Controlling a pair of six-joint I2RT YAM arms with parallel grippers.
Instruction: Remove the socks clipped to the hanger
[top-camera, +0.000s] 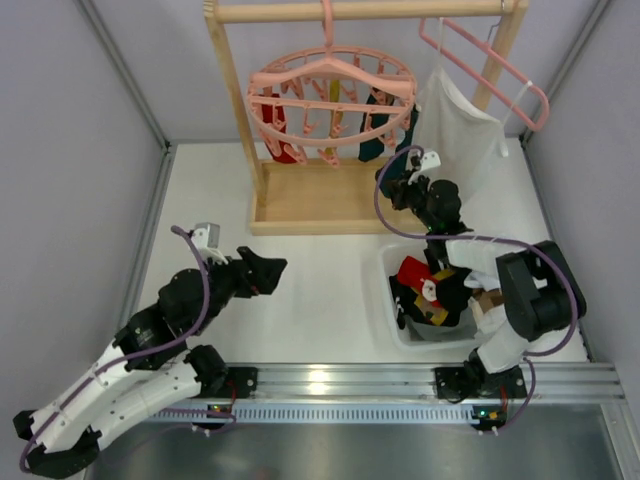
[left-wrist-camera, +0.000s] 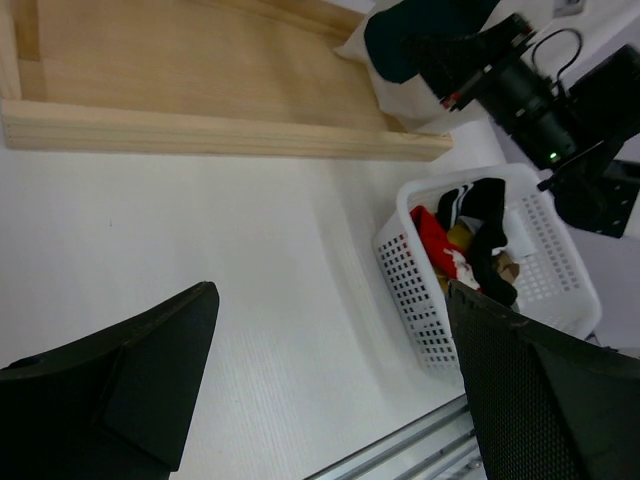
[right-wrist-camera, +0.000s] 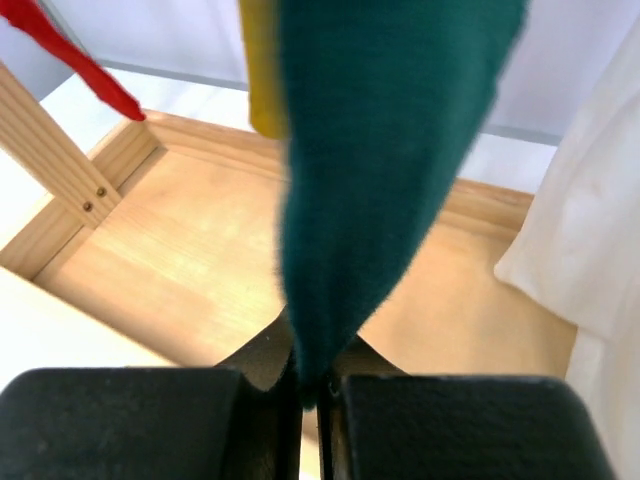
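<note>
Right wrist view: what's the right gripper doing?
Clamped on a dark teal fabric sock hanging from the round pink plastic hanger, white cloth just right.
And the left gripper?
Jaws apart, near left; white mesh basket near right.

White table, wooden rack, white basket

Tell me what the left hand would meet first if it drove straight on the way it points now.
Most likely the right arm, across the bare white table between the rack's wooden base and the white basket. The open left hand points nearly level over that patch; depth is unclear, but nothing stands nearer.
</note>
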